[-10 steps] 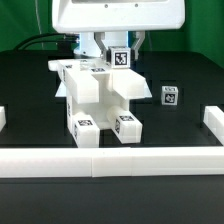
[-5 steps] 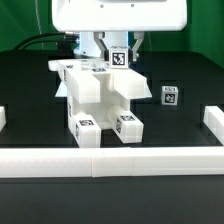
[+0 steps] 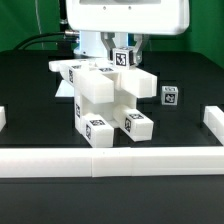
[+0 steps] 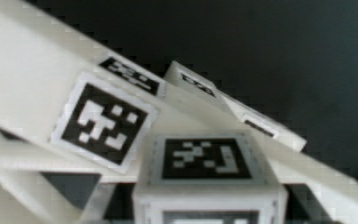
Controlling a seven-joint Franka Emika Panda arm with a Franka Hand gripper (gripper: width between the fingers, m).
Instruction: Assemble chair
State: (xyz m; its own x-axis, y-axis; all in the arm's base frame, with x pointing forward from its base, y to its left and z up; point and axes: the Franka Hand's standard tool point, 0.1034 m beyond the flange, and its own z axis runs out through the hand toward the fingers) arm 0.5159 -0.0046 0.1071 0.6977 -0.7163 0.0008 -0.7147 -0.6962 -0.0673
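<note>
chair (image 3: 105, 100): I see it centred on the tabletop (image 3: 35, 105), partly built | pincer (image 3: 122, 54): closed tight on its top tagged block | handling: I judge it stiff, light, slick plastic; best held by a narrow bar, never the wide panel.

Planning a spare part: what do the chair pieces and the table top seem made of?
Chair: matte white, likely plastic; chunky blocks, soft even shading, no glare. Its tags: apparently printed stickers, flat black-and-white squares. Table top: dull black, cloth or matte sheet; cannot tell which.
</note>
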